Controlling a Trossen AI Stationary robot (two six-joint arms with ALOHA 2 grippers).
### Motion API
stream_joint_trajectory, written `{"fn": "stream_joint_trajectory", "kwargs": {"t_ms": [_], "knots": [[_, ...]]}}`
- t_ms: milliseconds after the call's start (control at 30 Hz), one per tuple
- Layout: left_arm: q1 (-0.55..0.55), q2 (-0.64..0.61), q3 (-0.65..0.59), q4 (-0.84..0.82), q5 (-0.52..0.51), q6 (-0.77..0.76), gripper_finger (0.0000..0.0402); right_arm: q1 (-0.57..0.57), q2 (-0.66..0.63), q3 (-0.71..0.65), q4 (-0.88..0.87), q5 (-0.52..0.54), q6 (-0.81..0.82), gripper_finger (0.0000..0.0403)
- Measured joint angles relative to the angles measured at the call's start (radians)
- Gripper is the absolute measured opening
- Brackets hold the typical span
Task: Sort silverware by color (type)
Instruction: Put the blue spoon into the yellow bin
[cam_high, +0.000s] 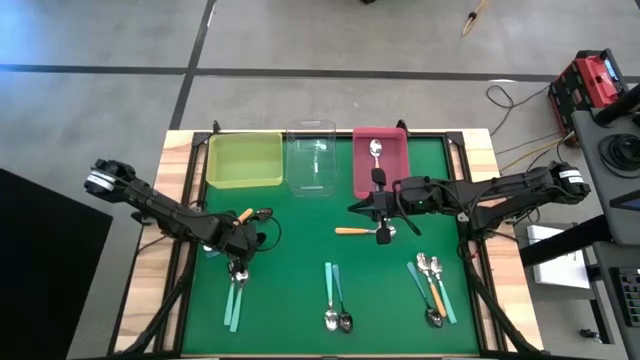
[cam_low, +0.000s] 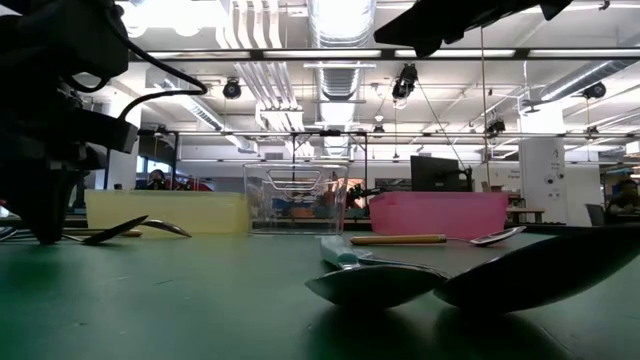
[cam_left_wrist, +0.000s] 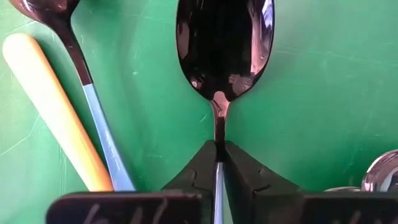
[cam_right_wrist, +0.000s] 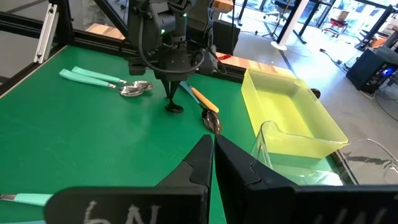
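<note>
A dark-bowled spoon (cam_left_wrist: 224, 50) with a teal handle lies on the green mat (cam_high: 300, 290) at the near left. My left gripper (cam_left_wrist: 217, 144) stands over it, shut on it. Beside it lie another dark spoon with a blue handle (cam_left_wrist: 99, 127) and an orange handle (cam_left_wrist: 56, 118). My right gripper (cam_right_wrist: 211, 142) hangs shut and empty above the mat's middle (cam_high: 356, 207). An orange-handled spoon (cam_high: 362, 232) lies on the mat below it. One silver spoon (cam_high: 376, 150) rests in the pink bin (cam_high: 362, 175). My left gripper pinches the dark spoon's thin neck (cam_left_wrist: 218, 127), just behind the bowl, between its two fingertips. The fingers come from above and point down, one on each side of the neck. The spoon's bowl (cam_right_wrist: 175, 109) lies on the mat.
A yellow bin (cam_high: 244, 160), a clear bin (cam_high: 311, 158) and the pink bin stand in a row along the far edge. Teal spoons (cam_high: 336, 300) lie at the near middle, a mixed group (cam_high: 432, 285) at the near right, and teal handles (cam_high: 236, 300) lie near my left gripper.
</note>
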Motion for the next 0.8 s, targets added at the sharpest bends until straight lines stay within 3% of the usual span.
{"fn": "stream_joint_trajectory", "kwargs": {"t_ms": [500,800], "knots": [[0.001,0.002,0.125,-0.079,-0.015,0.013,0.0001,0.000,0.000,0.000,-0.004,0.000,0.002,0.0009],[0.001,0.001,0.289,-0.137,-0.150,0.089,0.0000,0.000,-0.005,0.000,-0.030,0.000,0.003,0.0009]]}}
